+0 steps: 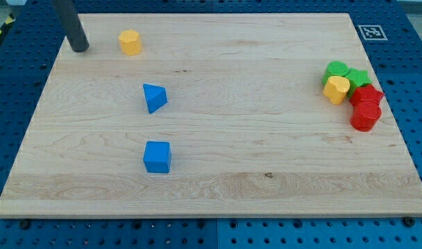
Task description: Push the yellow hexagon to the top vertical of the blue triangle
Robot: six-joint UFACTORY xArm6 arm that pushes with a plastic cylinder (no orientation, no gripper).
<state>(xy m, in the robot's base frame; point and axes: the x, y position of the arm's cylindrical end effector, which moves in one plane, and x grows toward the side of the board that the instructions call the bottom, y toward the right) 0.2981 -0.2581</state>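
Note:
The yellow hexagon (130, 42) sits near the view's top left of the wooden board. The blue triangle (154, 97) lies below it and slightly to the right, a clear gap between them. My tip (79, 49) rests on the board to the left of the yellow hexagon, a short gap away, not touching it.
A blue cube (157, 156) lies below the blue triangle. At the view's right a cluster holds a green block (336, 70), another green block (358, 77), a yellow heart-shaped block (337, 90), a red block (367, 95) and a red cylinder (365, 116). The board's edge (52, 76) runs close to my tip.

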